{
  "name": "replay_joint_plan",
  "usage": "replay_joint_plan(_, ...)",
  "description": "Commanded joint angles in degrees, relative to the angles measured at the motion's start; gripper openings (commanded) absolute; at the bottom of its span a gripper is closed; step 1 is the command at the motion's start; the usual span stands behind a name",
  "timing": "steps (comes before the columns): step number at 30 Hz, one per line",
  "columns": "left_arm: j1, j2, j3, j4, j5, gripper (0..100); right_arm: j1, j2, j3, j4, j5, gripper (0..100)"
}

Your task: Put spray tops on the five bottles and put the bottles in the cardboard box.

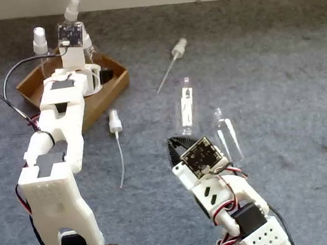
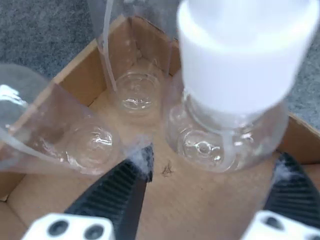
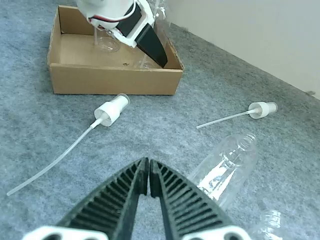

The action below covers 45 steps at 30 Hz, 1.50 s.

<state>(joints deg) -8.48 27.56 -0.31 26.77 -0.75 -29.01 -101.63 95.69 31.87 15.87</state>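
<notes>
Standing upright inside the cardboard box [image 1: 104,103], at the far left of the grey desk [image 1: 288,71], are three clear bottles already wearing white spray tops. A first bottle [image 1: 72,9] is at the box's far side, a second bottle [image 1: 39,40] is toward its left corner, and a third bottle [image 1: 87,43] is beside the left arm's wrist camera. The left tool [image 2: 214,157] hangs down into the box with its black fingers spread wide. One of the capped bottles stands close in front of it, in line with the gap between the fingertips, and neither finger clearly touches it.

Outside the box, a loose spray top [image 1: 114,121] lies on the desk just beside the box's near wall, its thin tube trailing toward the arms. A second spray top [image 1: 179,47] lies farther right and farther back. Between that top and the right arm, one open bottle [image 1: 186,105] and another open bottle [image 1: 227,132] lie on their sides without tops. The right tool [image 3: 148,165] sits low over the desk near them, its ribbed fingers pressed together on nothing.
</notes>
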Motion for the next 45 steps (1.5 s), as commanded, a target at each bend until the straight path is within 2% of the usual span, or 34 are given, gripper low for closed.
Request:
replay_joint_plan(1,-0.4,-7.3,0.4,3.3,-0.4,33,0.7,-0.7,5.8,-1.5,0.7,0.5)
replay_joint_plan(12,-0.2,-19.4,4.3,14.3,-0.4,33,1.3,-0.7,5.8,-1.6,0.6,0.5)
replay_joint_plan(17,-0.1,-26.8,5.5,21.4,-0.4,33,7.8,-0.8,5.8,-5.7,0.4,0.5)
replay_joint_plan(21,1.5,-32.3,5.8,30.0,-0.4,33,13.9,-0.8,5.8,-10.0,0.4,0.5)
replay_joint_plan(27,9.2,-39.9,5.2,44.1,-0.4,33,23.1,-0.8,5.8,-17.2,0.4,0.5)
replay_joint_plan(31,16.3,-42.8,5.1,48.6,-0.2,33,30.7,-0.8,5.8,-14.8,0.3,0.5)
replay_joint_plan(34,21.9,-41.3,5.1,48.8,0.4,33,35.2,-0.8,5.8,-11.2,0.3,0.5)
replay_joint_plan(37,25.6,-36.1,1.2,51.1,4.4,33,38.3,-0.8,5.8,-7.4,-1.8,0.5)
replay_joint_plan(42,27.2,-21.5,-15.9,59.2,5.6,33,42.1,-0.8,5.8,-4.0,-10.6,0.6)
replay_joint_plan(45,27.5,-12.8,-26.9,63.2,5.6,33,43.4,-0.8,5.8,-3.9,-12.8,0.6)
